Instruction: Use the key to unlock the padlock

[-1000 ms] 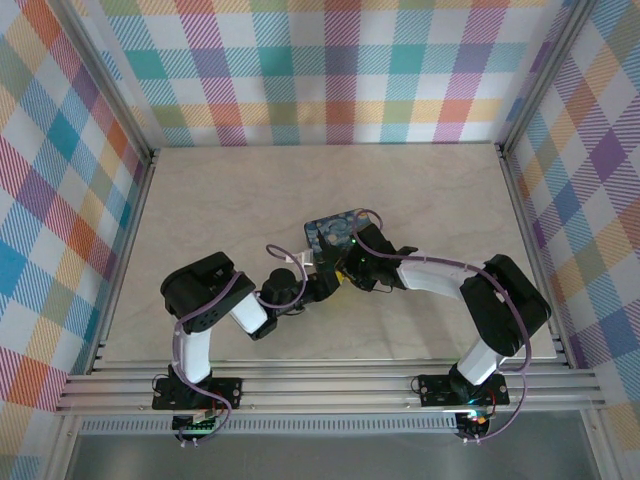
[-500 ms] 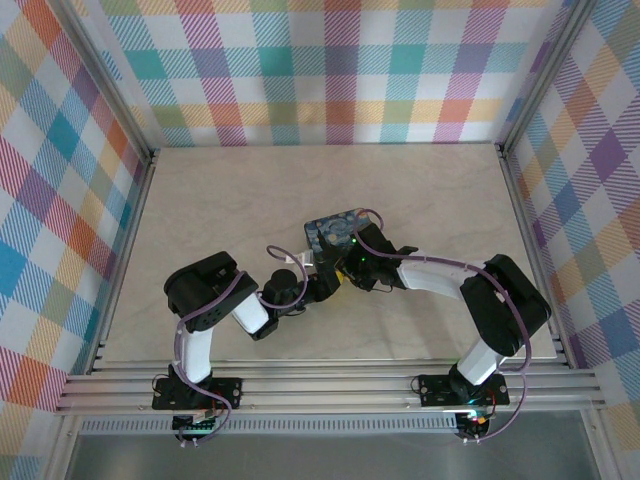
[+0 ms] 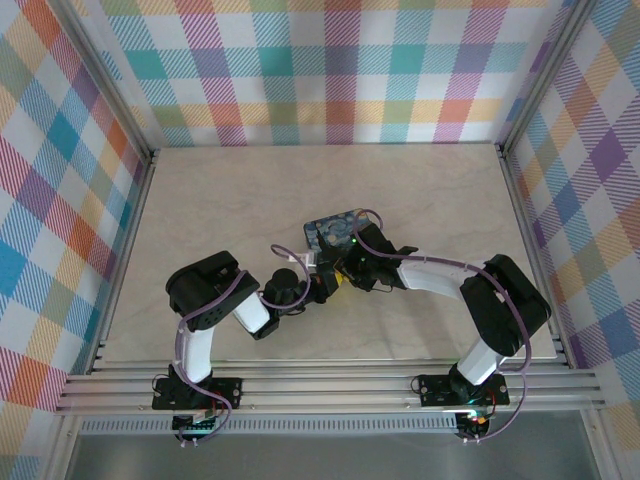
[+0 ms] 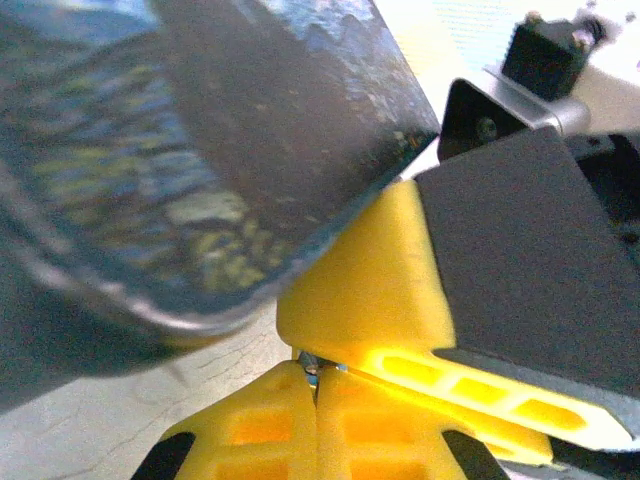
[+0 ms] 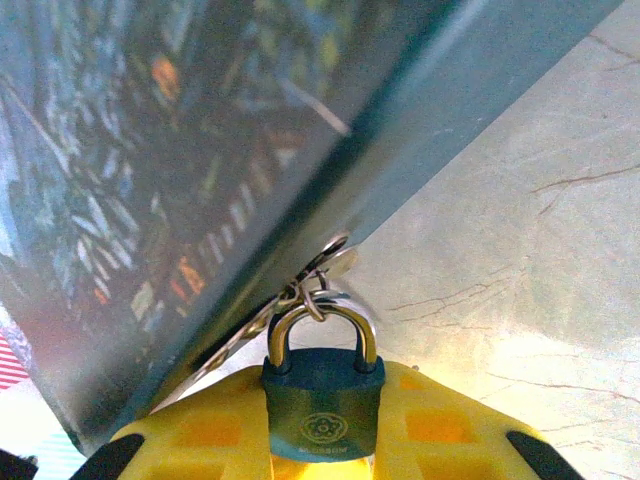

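Padlock (image 5: pixel 322 410) tight in right gripper (image 5: pixel 322 388), against starry box (image 5: pixel 180 150) (key (image 4: pixel 311 367) tight in left gripper (image 4: pixel 316 388)).

Both my arms fold in toward the middle, elbows pushed out to the sides, so the two wrists sit almost nose to nose. My left gripper (image 3: pixel 322 284) comes in low from the left with its yellow fingers (image 4: pixel 250 430) pressed flat together (the tips pinch the key (image 4: pixel 311 366), just a silvery speck). My right gripper (image 3: pixel 345 270) reaches in from the right on a long stretched forearm, jaws clamped on the body of the padlock (image 5: pixel 323 410). On my left wrist cam, one of its fingers (image 4: pixel 365 290) sits right above my own tips.
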